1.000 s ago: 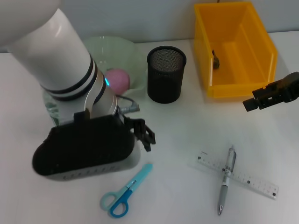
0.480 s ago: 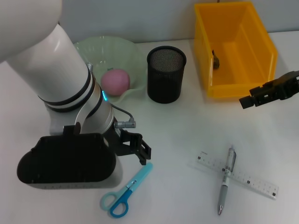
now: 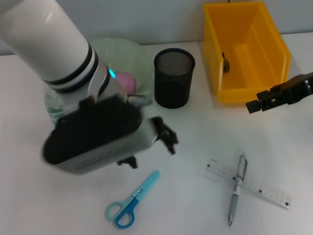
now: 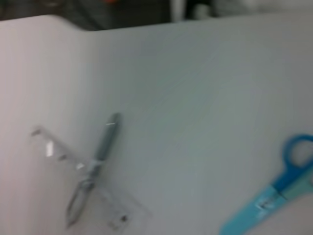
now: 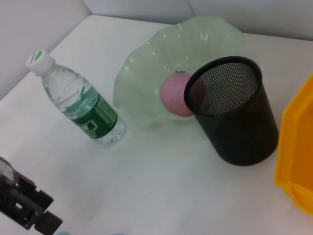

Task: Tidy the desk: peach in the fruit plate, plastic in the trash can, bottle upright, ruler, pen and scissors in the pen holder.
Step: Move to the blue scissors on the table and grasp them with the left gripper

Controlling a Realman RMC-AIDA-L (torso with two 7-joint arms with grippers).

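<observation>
White and plain, the surface (image 3: 195, 137) carries most things already in their places. Because the peach (image 5: 177, 94) lies inside the fruit plate (image 5: 142, 68) and the bottle (image 5: 78, 100) stands upright just beside it, I judge those steps done. A dark scrap lies in the yellow trash can (image 3: 244, 49); whether it is the plastic I cannot tell. Left to do are the stationery: scissors (image 3: 131, 200) lie flat near the front edge, and the pen (image 3: 236, 193) lies across the ruler (image 3: 264, 188). Above the scissors hangs the left pincer (image 3: 164, 137), probably to pick them up for the pen holder (image 3: 174, 78); it is open. The right pincer (image 3: 264, 102) waits near the can, its opening unclear.
</observation>
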